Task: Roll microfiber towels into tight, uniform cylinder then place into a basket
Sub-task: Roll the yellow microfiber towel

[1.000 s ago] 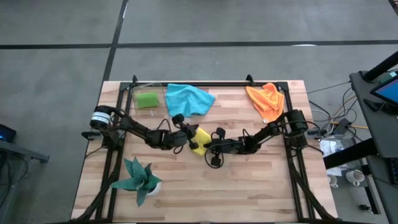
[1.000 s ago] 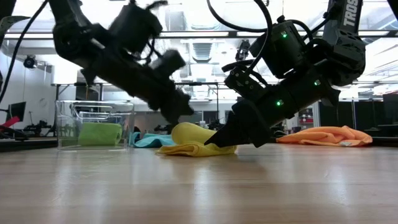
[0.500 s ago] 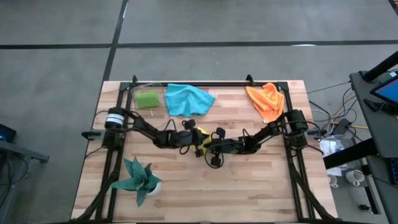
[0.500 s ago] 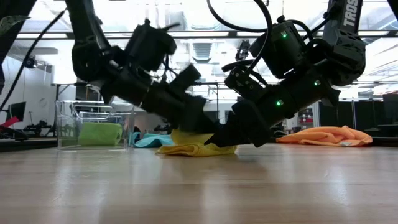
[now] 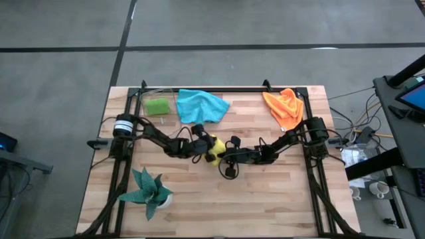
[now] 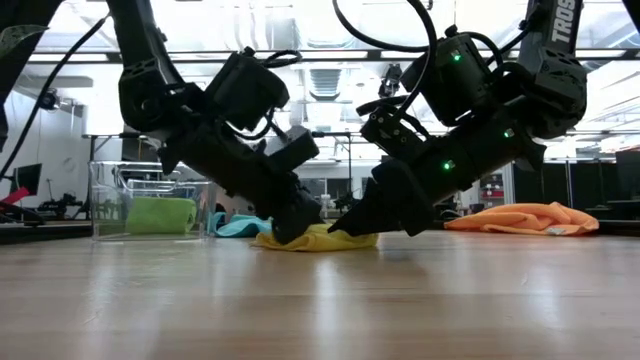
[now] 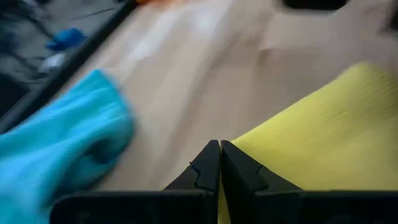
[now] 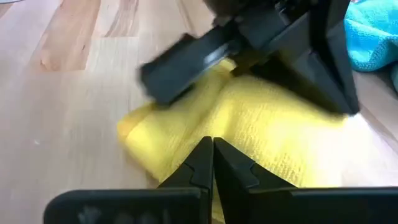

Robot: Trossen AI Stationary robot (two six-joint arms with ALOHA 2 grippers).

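The main risk lies in the yellow towel (image 5: 214,149), which sits mid-table bunched between both grippers: with both sets of fingers pressed together and only pushing on the cloth, a sideways drag could skid the whole towel along the wooden table (image 5: 279,192) instead of turning it over itself, leaving a loose, lopsided lump rather than a tight cylinder. The two arms also meet nearly tip to tip over the cloth, so a further advance by either could knock the fingers together or pinch a fold unevenly. The left gripper (image 6: 292,230) has its jaws fully closed with nothing between them; its tip bears down on the near edge of the yellow towel, as the left wrist view confirms. The right gripper (image 6: 345,226) is likewise closed and empty, its tip resting on the opposite side of the same towel. The lime green towel (image 5: 157,106) already lies rolled inside the clear basket (image 6: 100,200) at the table's far left corner, the blue towel (image 5: 201,105) lies crumpled beside it, and the orange towel (image 5: 284,106) waits at the far right.
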